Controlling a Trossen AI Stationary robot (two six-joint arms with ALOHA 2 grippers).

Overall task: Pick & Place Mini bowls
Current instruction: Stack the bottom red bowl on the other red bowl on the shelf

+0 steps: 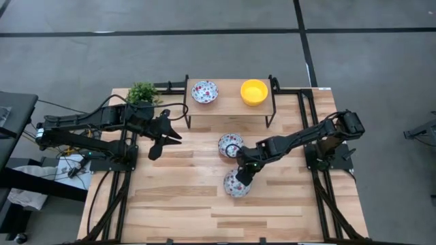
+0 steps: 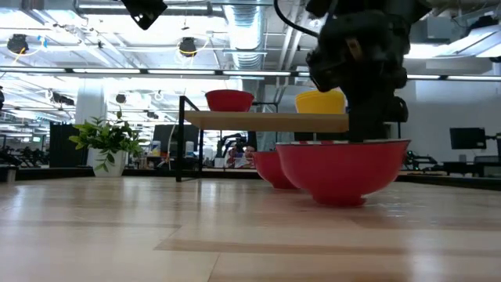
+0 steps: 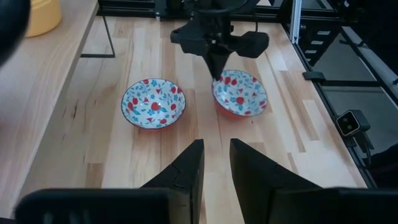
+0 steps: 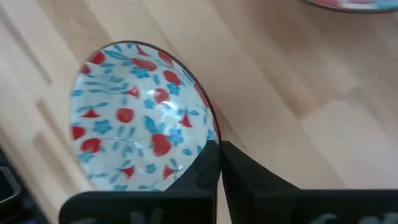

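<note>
Two white floral mini bowls are in front of the shelf: one on the table near the middle [image 1: 229, 144], one just lifted off it nearer the front [image 1: 235, 185], red outside in the low view [image 2: 343, 168]. My right gripper [image 1: 244, 173] is shut on the nearer bowl [image 4: 140, 118]. A third floral bowl [image 1: 204, 91] and a yellow bowl [image 1: 254, 92] stand on the shelf [image 1: 228, 103] at the far edge. My left gripper [image 1: 162, 139] hovers open and empty at the table's left; its fingers [image 3: 186, 171] point toward both table bowls [image 3: 153, 102]. My right gripper holds the nearer floral bowl by its rim [image 4: 212, 138], on the bowl's far right side, one finger inside the bowl and one outside. The fingers come from above, slanting down from the table's right. The bowl is slightly tilted with its base just off the table [image 2: 340, 200].
A small green plant [image 1: 142, 93] stands at the far left corner beside the shelf's black frame [image 1: 187, 102]. The other table bowl lies close behind my right gripper. Bare wood stretches along the near edge [image 1: 204, 218] and the left half.
</note>
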